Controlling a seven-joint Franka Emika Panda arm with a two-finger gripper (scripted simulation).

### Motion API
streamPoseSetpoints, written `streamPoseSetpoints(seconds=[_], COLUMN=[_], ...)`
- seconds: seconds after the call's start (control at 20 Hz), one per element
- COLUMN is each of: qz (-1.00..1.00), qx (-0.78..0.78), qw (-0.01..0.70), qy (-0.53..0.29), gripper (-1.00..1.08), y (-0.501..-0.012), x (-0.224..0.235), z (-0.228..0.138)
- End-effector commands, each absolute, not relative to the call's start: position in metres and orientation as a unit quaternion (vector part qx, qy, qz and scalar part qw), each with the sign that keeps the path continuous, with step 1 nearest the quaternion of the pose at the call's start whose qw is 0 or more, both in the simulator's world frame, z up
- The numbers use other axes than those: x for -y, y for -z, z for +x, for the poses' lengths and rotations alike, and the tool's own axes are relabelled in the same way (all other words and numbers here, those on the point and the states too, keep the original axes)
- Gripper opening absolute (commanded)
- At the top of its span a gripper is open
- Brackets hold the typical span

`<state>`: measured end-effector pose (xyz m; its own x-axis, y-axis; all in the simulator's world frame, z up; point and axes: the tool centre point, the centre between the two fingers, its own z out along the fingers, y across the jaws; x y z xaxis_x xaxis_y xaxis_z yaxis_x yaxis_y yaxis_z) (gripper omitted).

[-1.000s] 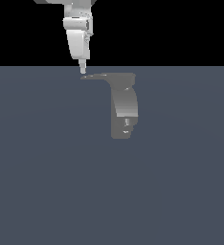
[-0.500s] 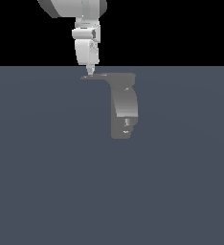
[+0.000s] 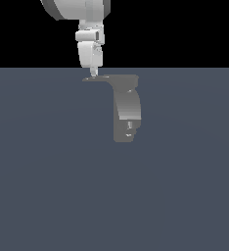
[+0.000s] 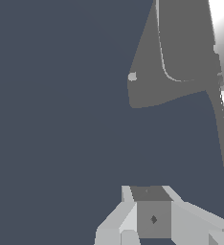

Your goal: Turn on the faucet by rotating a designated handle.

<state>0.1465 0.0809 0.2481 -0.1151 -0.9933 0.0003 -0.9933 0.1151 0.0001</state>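
No readable text, label or number shows in either view

Two cameras: one set back from the scene, one riding close on the wrist.

The exterior view looks from a distance across a flat slate-blue surface (image 3: 48, 186) that fills the lower part of the picture up to a straight horizon, black beyond; the faucet (image 3: 126, 110) sits small, just off centre toward 1 o'clock, with the arm (image 3: 89, 49) coming in from 12 o'clock. The wrist view looks along the arm's end from close range, so the pincer (image 4: 150, 217) fills the 6 o'clock edge and the faucet (image 4: 176, 52) looms large toward 1 o'clock. Both views share the faucet and the surface around it.
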Motion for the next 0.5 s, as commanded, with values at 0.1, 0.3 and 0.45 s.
streamPoseSetpoints(seconds=[0.1,0.3,0.45], qz=[0.665,0.665,0.665], qx=[0.746,0.746,0.746], qw=[0.0,0.0,0.0], qy=[0.0,0.0,0.0], gripper=[-1.0,-1.0,-1.0], y=[-0.248,-0.248,-0.248], x=[-0.081,-0.083,-0.084], z=[0.146,0.138,0.131])
